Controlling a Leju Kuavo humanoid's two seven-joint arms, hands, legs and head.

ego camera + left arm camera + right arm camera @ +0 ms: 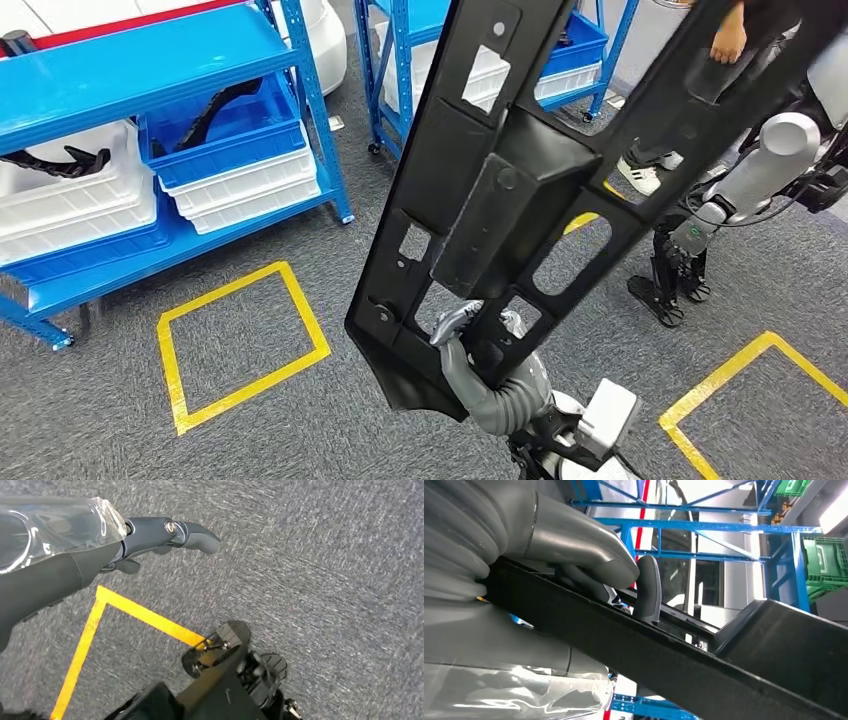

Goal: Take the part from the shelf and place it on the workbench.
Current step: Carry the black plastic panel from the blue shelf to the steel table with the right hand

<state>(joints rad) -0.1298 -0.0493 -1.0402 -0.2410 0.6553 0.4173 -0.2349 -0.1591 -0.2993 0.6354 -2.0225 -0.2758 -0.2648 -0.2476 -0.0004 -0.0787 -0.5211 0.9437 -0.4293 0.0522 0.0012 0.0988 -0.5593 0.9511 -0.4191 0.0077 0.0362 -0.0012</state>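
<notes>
Right hand (470,335) is wrapped around the near end of the long black plastic part (500,190), thumb and fingers (647,592) clamped on its edge, and the part rears up across the head view, tilted toward the far right. Left hand (150,535) hangs over grey carpet (325,580) and a yellow tape line (145,615), holding nothing; its fingers look loosely extended, though part of them is hidden. Blue shelves (130,60) with white bins (240,185) stand far left. No readable lettering anywhere. A second robot (760,170) stands at right.
</notes>
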